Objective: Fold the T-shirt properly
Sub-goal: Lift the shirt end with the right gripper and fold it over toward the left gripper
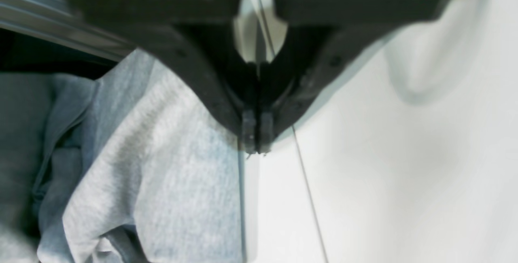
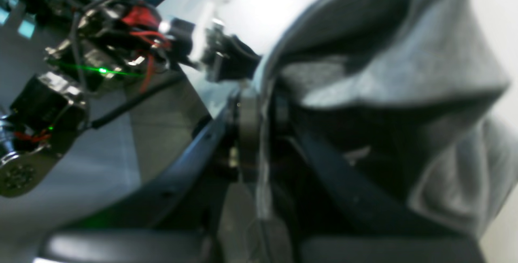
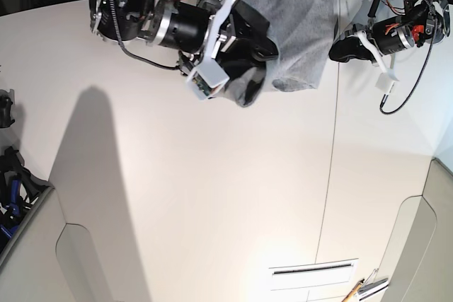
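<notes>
At the far left edge of the base view, dark gear (image 3: 8, 175) sits beside the white table (image 3: 212, 196), and a long grey shadow (image 3: 95, 175) falls across the tabletop. Next comes the right arm (image 3: 163, 22), reaching in from the top with red and black wiring on its body. Its right gripper (image 3: 265, 51) is pinching the T-shirt (image 3: 297, 26): in the right wrist view a thin edge of cloth (image 2: 263, 133) runs between the two dark fingers (image 2: 247, 121), which stand pressed on it.

The T-shirt is heather-grey, soft and mottled, lying at the far top edge of the table between the two arms. Part of it spreads flat toward the right, with a straight side edge and a small curved hem at its lower corner; the part at the right gripper is bunched into deep, dark folds. No lettering shows on the visible cloth.

Further right, a thin seam (image 3: 327, 175) runs down the tabletop. The left gripper (image 1: 257, 139) has its fingertips pressed together with nothing between them, hanging over that seam just beside the T-shirt's edge, apart from the cloth. The left arm (image 3: 396, 30) carries a small white tag on a cable.

At the lower right of the table lies a slotted white panel (image 3: 311, 271), with a pale wooden stick (image 3: 352, 292) near it. The room behind the table is dark
</notes>
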Robot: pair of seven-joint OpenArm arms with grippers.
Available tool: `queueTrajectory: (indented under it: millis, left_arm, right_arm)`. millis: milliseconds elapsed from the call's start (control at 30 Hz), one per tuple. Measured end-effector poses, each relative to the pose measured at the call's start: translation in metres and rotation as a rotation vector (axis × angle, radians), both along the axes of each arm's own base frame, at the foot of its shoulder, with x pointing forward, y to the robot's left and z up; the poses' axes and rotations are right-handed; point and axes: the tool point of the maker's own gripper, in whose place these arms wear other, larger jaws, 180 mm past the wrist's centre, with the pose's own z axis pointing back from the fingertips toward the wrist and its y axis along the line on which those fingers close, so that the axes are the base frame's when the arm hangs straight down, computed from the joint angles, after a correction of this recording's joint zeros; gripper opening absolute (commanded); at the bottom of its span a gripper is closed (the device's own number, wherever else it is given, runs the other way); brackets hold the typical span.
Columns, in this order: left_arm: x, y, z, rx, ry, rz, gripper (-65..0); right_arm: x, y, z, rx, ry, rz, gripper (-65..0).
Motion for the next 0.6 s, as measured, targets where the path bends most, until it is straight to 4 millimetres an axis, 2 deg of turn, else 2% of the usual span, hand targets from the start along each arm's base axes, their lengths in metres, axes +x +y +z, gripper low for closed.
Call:
queueTrajectory:
  millis: [133,233,400,600]
  left_arm:
    - [0.000,0.000,0.000,-0.001,0.000,0.000,-65.0]
    - [0.000,0.000,0.000,-0.001,0.000,0.000,-65.0]
    - [0.000,0.000,0.000,-0.001,-0.001,0.000,-65.0]
    - [0.000,0.000,0.000,-0.001,0.000,0.000,-65.0]
  right_arm:
    - [0.005,0.016,0.005,-0.019,-0.085,0.003,-65.0]
    - [0.002,0.025,-0.002,-0.038,-0.093,0.019,-65.0]
    - [-0.004,0.040,-0.030,-0.073,-0.041,0.062,-65.0]
    - [0.006,0.060,-0.058,-0.087,-0.001,0.124,-65.0]
